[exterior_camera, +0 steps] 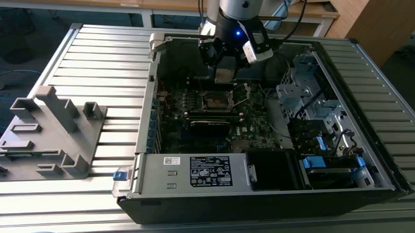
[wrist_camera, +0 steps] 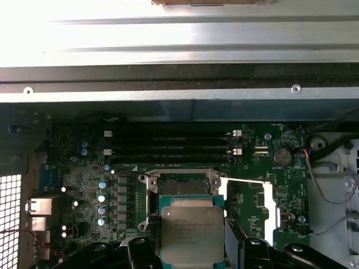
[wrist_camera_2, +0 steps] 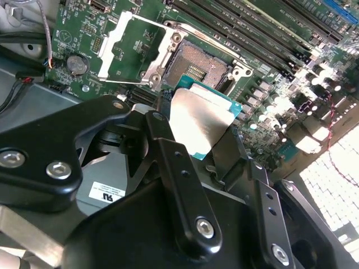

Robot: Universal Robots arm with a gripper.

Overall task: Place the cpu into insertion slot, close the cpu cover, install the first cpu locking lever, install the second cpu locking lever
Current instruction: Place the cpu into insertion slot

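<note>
The cpu [wrist_camera: 192, 232] is gripped by its edges, flat and lid up, in the gripper [wrist_camera: 193, 249], and is held just above the bare insertion slot [wrist_camera: 182, 186], seemingly clear of it, while the cpu cover [wrist_camera: 268, 204] stands open beside it so the chip can be seated squarely.

A robotics lab or workshop, with an opened computer on the table.
A robot arm [exterior_camera: 238, 12] hangs over an open computer case [exterior_camera: 259, 206] that lies on its side, its green motherboard [exterior_camera: 181, 99] exposed, on a table [exterior_camera: 97, 58] made of ribbed aluminium profiles. A grey fixture [exterior_camera: 55, 131] with upright blocks sits on the same table beside the case, and wooden desks [exterior_camera: 175, 5] stand behind it.
</note>
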